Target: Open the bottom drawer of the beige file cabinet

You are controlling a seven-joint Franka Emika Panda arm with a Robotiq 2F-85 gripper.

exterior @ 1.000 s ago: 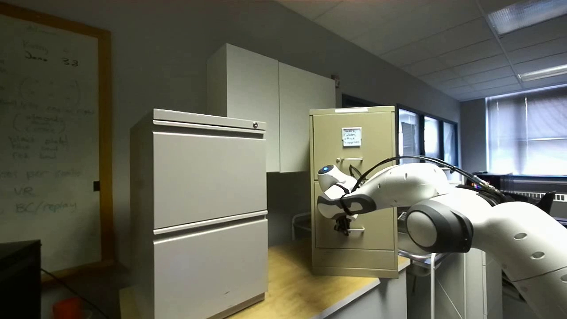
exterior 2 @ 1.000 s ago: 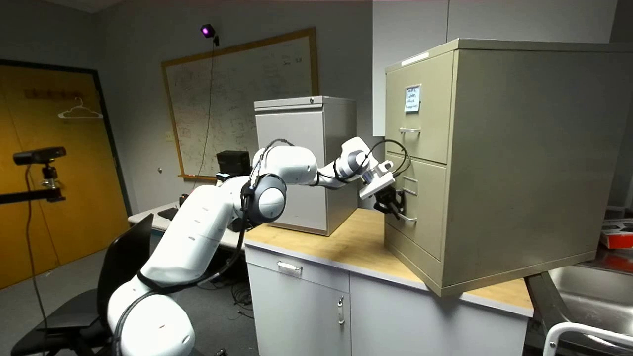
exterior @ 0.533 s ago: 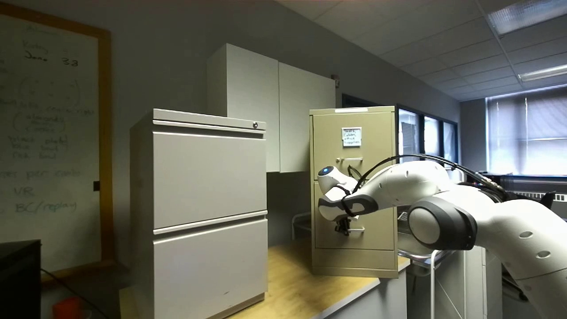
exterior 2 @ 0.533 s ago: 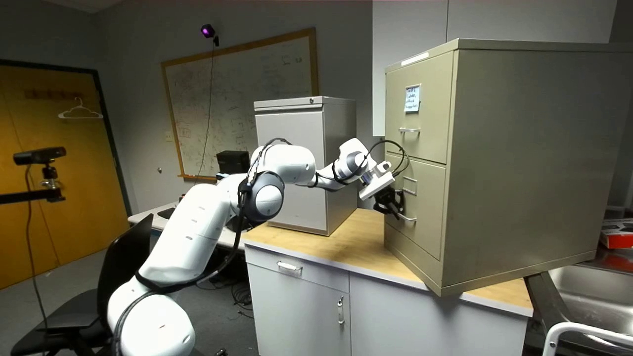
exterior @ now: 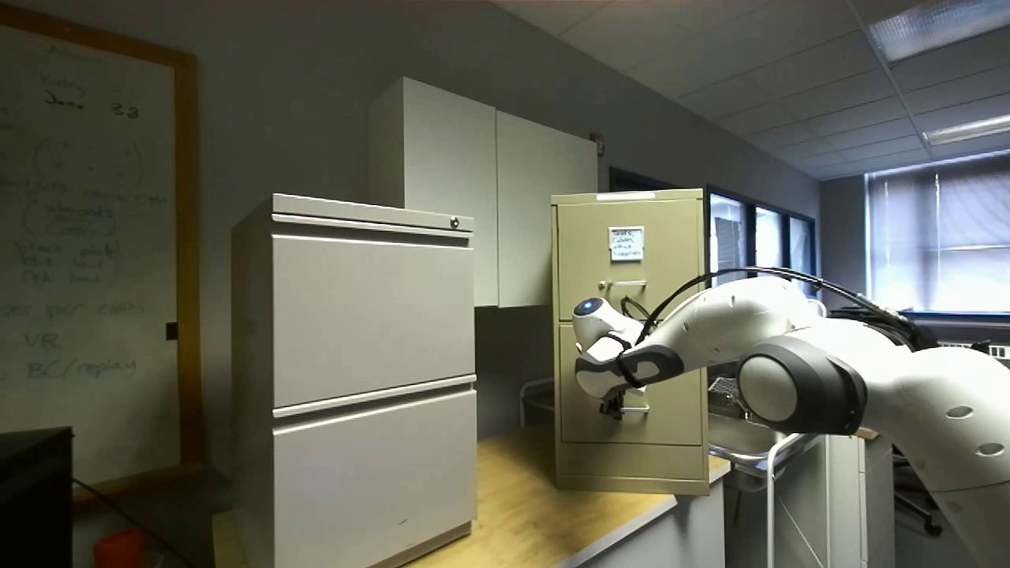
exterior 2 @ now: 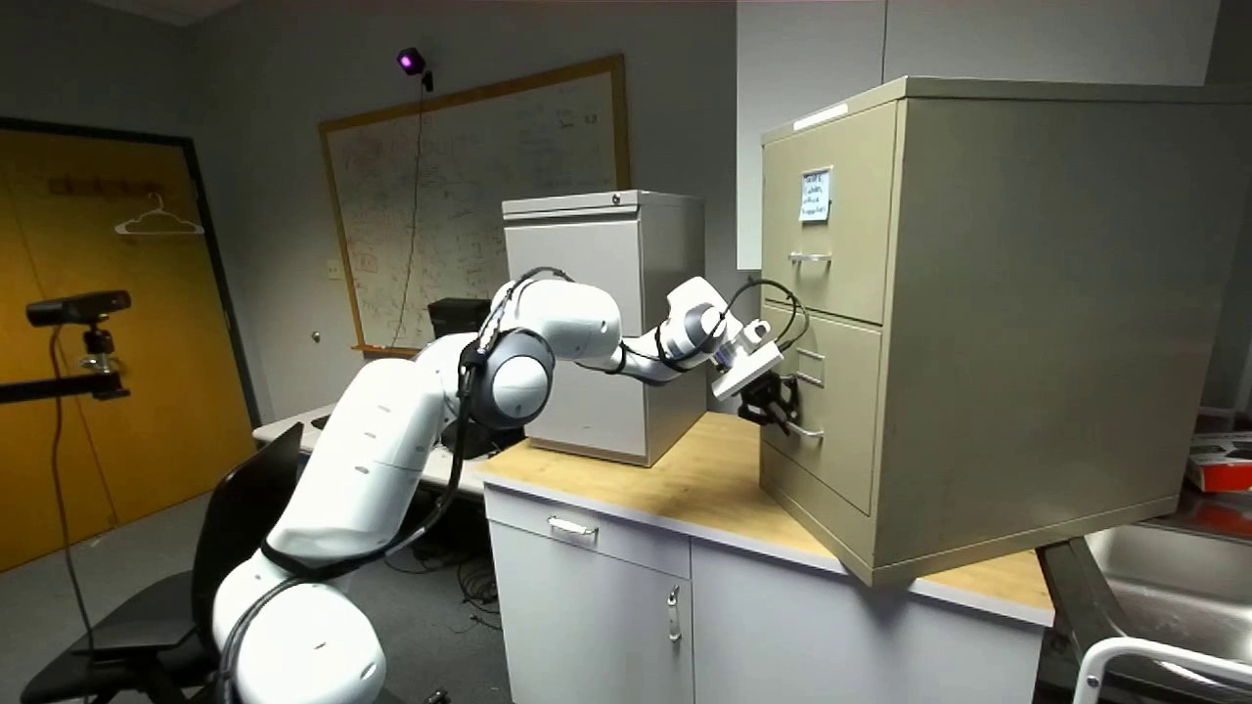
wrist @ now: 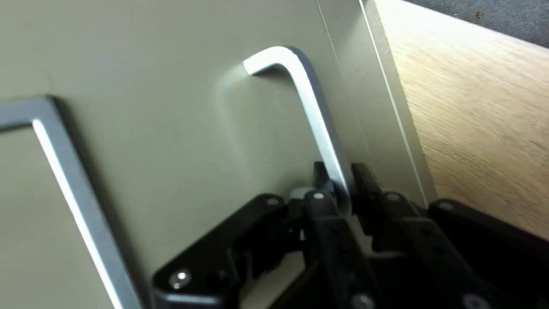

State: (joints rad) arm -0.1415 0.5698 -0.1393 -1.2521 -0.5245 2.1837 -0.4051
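Observation:
The beige file cabinet (exterior: 584, 244) stands upright and shows in both exterior views (exterior 2: 1037, 323). Its bottom drawer (exterior: 675, 410) shows flush with the cabinet front, also in an exterior view (exterior 2: 851, 420). My gripper (wrist: 341, 174) is at the silver handle (wrist: 315, 109) of that drawer, near one end of the bar. The black fingers (wrist: 364, 178) stand close on both sides of the bar, shut on it. In an exterior view my gripper (exterior 2: 785, 426) points down and toward the drawer front, with the handle (exterior 2: 810, 432) partly hidden behind it.
A silver label frame (wrist: 81, 206) sits above the handle on the same drawer. The cabinet stands on a wooden counter (exterior: 552, 513). A light-grey cabinet (exterior: 371, 315) stands beside it. White cupboards (exterior: 450, 181) hang behind. A black chair (exterior 2: 245, 548) is near the arm's base.
The arm's elbow has drawn up and back, away from the cabinet, and the wrist has shifted slightly. The gripper stays at the handle. The drawer has not visibly moved.

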